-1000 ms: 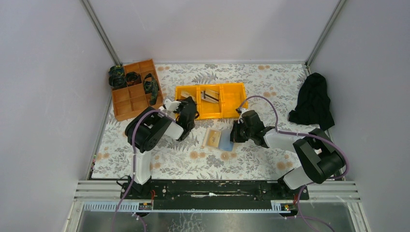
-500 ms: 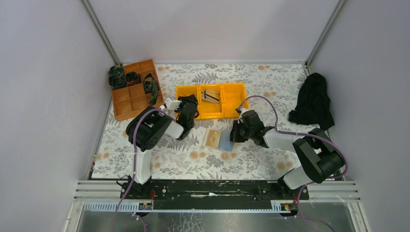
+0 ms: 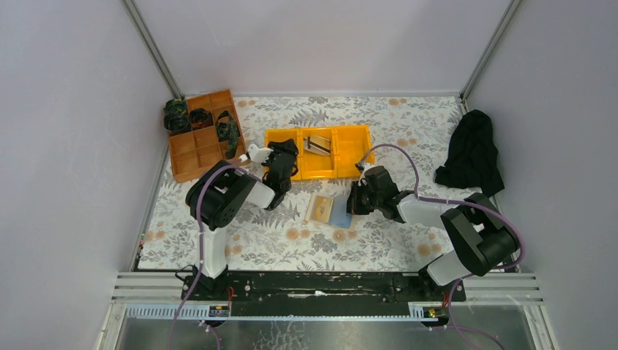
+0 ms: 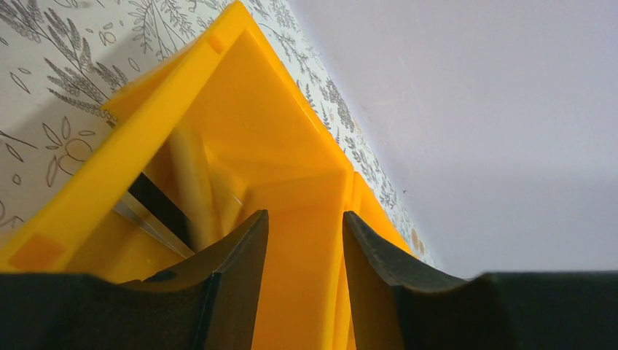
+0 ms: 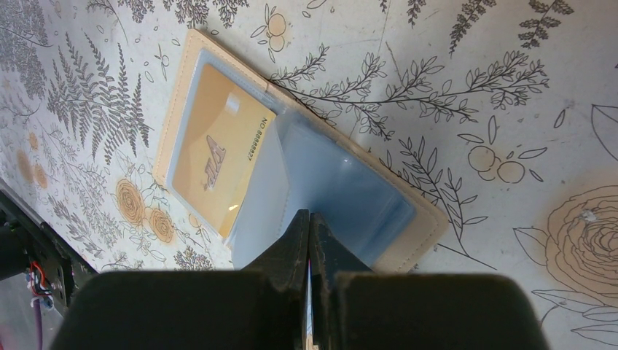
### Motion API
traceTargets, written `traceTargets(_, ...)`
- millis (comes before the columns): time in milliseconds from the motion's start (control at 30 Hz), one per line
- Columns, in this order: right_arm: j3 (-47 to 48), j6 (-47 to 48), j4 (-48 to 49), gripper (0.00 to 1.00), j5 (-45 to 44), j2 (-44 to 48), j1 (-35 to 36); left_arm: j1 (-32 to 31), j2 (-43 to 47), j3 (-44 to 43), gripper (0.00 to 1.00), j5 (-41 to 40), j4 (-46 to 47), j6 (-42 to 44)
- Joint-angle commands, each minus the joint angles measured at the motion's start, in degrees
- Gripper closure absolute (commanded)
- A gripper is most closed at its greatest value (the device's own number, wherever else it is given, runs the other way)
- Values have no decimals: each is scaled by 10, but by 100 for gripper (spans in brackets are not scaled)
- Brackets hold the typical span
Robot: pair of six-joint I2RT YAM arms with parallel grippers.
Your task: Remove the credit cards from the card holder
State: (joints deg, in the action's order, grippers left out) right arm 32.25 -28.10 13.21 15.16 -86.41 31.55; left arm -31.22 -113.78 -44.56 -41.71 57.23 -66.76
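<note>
The card holder (image 3: 329, 209) lies open on the flowered table, tan half on the left, blue-grey half on the right. In the right wrist view the holder (image 5: 419, 232) keeps a tan credit card (image 5: 218, 157) in its left sleeve. My right gripper (image 3: 355, 200) (image 5: 310, 219) is shut on a thin blue-grey leaf at the holder's right half. My left gripper (image 3: 286, 151) (image 4: 304, 215) is open and empty over the left end of the yellow bin (image 3: 350, 149). Silvery and dark cards (image 3: 318, 143) lie in the bin; cards (image 4: 157, 211) also show in the left wrist view.
An orange-brown divided tray (image 3: 191, 149) with dark items stands at the back left. A black cloth (image 3: 472, 153) lies at the right wall. The yellow bin's wall (image 4: 116, 160) is right below my left fingers.
My left gripper has moved a little away from me, further over the yellow bin. The right gripper and the card holder have hardly moved.
</note>
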Motion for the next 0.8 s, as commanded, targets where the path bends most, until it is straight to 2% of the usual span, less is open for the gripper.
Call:
traceTargets(0,1,12,-20,99,-9,-11,-3,11,8,-7,50,-9,27,35)
traceTargets(167,1,12,-20,99,-10,-14,-3,14,27,8,50,1,53,40)
traceTargets(367,3,12,-17,99,-5,-14,-3,18,92,17,50,35,46,88)
traceTargets(433,2,12,-18,99,-6,-13,-3,23,119,-8,49,48,-41,83)
traceTargets(533,3,12,-18,99,-8,-13,-3,27,136,-115,49,48,-305,74)
traceTargets(567,3,12,-19,99,-8,-13,-3,27,130,-154,44,52,-371,89)
traceTargets(633,6,12,-18,99,-7,-14,-3,27,114,-210,25,65,-458,119)
traceTargets(667,7,12,-18,99,-7,-14,-3,27,109,-226,20,66,-488,125)
traceTargets(733,8,13,-19,99,-6,-15,-3,29,109,-228,19,63,-516,116)
traceTargets(767,8,13,-19,99,-6,-14,-3,31,113,-218,21,65,-521,104)
